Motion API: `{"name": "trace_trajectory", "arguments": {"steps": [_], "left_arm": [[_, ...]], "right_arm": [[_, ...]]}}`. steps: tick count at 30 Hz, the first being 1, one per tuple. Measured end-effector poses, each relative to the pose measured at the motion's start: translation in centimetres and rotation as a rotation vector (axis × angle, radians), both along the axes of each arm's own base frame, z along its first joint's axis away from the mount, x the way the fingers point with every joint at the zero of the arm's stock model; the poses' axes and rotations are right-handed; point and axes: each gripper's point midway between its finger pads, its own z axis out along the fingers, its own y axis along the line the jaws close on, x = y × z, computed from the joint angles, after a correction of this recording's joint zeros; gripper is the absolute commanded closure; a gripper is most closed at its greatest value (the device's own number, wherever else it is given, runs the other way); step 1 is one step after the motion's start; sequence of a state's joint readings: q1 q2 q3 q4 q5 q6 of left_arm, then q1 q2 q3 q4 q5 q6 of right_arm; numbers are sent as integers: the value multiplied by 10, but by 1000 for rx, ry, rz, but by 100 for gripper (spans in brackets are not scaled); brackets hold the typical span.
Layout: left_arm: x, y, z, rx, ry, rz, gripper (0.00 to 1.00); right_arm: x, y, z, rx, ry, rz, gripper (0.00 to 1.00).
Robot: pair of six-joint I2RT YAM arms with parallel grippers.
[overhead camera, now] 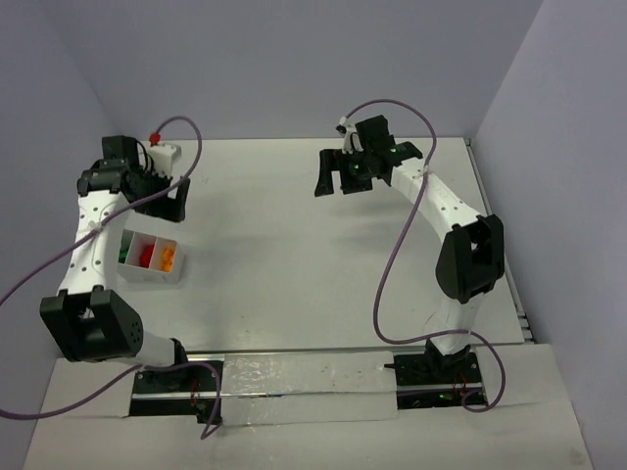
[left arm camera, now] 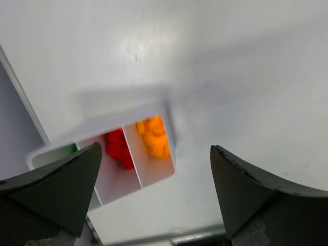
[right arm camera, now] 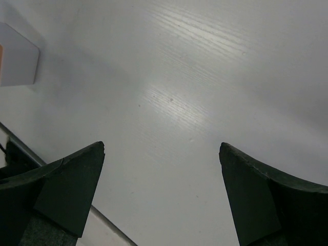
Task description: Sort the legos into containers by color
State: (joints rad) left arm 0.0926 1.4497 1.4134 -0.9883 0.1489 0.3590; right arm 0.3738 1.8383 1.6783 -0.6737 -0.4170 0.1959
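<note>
Overhead, tray: the white tray [overhead camera: 147,278] is sitting on the table [overhead camera: 323,274] at the left side, just beside the left arm [overhead camera: 93,235].
Overhead, legos: green legos [overhead camera: 121,253], red legos [overhead camera: 144,256] and orange legos [overhead camera: 167,257] are lying each in their own compartment; no loose piece is showing on the table.
Overhead, pincers: the left gripper [overhead camera: 165,201] is hanging just beyond the tray. The right gripper [overhead camera: 338,181] is hanging well apart from it, over bare table.
Left wrist, pincer: jaws are standing wide, gripping nothing, above the tray.
Left wrist, contents: red is lying in the middle compartment and orange in the end one. Green is peeking out, mostly hidden behind a finger.
Right wrist, pincer: jaws are gaping wide and carrying nothing, over bare table.
Progress: sorting is looking finished or nearly so, with nothing showing as left to pick. Pieces hiding behind the arms cannot be ruled out.
</note>
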Motion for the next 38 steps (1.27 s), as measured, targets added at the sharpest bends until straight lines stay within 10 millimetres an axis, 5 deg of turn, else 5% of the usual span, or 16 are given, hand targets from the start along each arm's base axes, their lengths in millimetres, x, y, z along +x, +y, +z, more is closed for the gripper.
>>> {"name": "trace_trajectory", "arguments": {"steps": [3,6,11,15,18,24,38], "left_arm": [[19,-24,50,-65,-171,-46,1],[28,-62,79,-127,-275,-102,1],[47,-125,80,-209,-318,-174,1],[62,-153,59,-262,-302,-188,1],[76,-161,43,-299,-278,-158,1],[95,-169,15,-343,-241,-96,1],[101,-166,7,-338,-256,-55,1]], "right_arm": [[-8,-13,9,-38,-53,-11,0],[-18,-35,22,-90,-137,-39,0],[-22,-89,39,-171,-242,-157,0],[-16,-143,34,-250,-282,-295,0],[-21,-165,16,-302,-268,-346,0],[-37,-171,-23,-343,-199,-332,0],[-28,-165,-35,-329,-168,-318,0]]}}
